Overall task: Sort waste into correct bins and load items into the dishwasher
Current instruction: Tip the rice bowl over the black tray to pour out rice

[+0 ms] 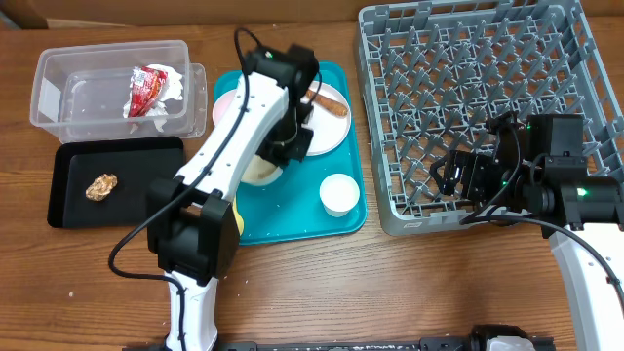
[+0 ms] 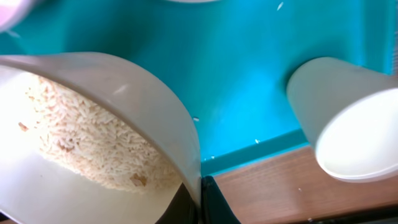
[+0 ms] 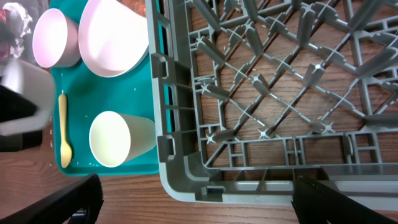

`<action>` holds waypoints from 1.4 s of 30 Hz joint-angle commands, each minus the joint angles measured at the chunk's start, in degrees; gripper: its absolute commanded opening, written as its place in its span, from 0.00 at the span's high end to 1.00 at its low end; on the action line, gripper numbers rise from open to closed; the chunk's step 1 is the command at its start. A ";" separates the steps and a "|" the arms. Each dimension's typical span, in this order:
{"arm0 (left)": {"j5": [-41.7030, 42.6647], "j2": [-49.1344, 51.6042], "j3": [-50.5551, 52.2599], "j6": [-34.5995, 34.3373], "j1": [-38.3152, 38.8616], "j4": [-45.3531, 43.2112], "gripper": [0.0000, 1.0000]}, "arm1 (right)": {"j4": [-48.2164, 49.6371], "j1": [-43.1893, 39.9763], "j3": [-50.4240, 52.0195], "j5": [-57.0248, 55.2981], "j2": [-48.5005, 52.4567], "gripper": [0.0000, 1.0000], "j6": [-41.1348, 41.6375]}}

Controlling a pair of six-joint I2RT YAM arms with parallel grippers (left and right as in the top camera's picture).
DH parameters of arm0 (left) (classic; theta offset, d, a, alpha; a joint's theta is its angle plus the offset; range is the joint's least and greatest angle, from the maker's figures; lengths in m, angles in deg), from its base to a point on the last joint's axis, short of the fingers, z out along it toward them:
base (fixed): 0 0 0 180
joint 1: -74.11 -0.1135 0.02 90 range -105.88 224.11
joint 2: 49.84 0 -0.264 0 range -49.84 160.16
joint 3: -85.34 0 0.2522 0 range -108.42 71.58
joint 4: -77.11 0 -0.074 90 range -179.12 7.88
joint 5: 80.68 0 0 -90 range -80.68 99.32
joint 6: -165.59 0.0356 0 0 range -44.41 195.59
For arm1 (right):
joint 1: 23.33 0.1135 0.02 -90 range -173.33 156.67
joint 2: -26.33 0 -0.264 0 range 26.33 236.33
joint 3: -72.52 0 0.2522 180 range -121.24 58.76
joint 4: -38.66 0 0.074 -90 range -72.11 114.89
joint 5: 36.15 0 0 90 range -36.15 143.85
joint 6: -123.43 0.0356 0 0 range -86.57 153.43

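Rice bowl (image 2: 124,93), centre of overhead frame above teal tray (image 2: 249,74): rim pinched by left hand (image 2: 200,202); right hand (image 1: 455,175) spread over rack (image 1: 468,58). Waste-sorting step; next, probably tip rice (image 2: 93,143) into black tray (image 1: 146,175).

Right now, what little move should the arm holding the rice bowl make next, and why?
Probably lift the bowl straight up a little more, keeping it level. The left tool is pinched shut on the bowl's rim, loose rice lies inside, and a cup stands close by on the teal tray, so tipping or sliding could spill rice or bump the cup.
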 commanded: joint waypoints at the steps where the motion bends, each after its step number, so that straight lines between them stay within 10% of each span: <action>1: 0.26 -0.26 -7.06 2.47 -3.48 2.89 0.96 | 0.15 -0.13 -1.36 -0.48 0.04 0.00 -0.26; 16: 19.76 -11.69 -6.93 13.07 -31.87 5.81 0.96 | 0.31 -0.15 -1.36 -0.48 0.04 0.00 -0.26; 30: 54.66 -14.62 22.82 37.11 -55.39 -3.10 0.96 | 0.52 -0.13 -1.36 -0.44 0.04 0.00 -0.24; 42: 75.71 -14.32 43.36 36.41 -63.73 -24.02 0.96 | -0.11 -0.13 -1.36 -0.44 0.04 0.00 -0.22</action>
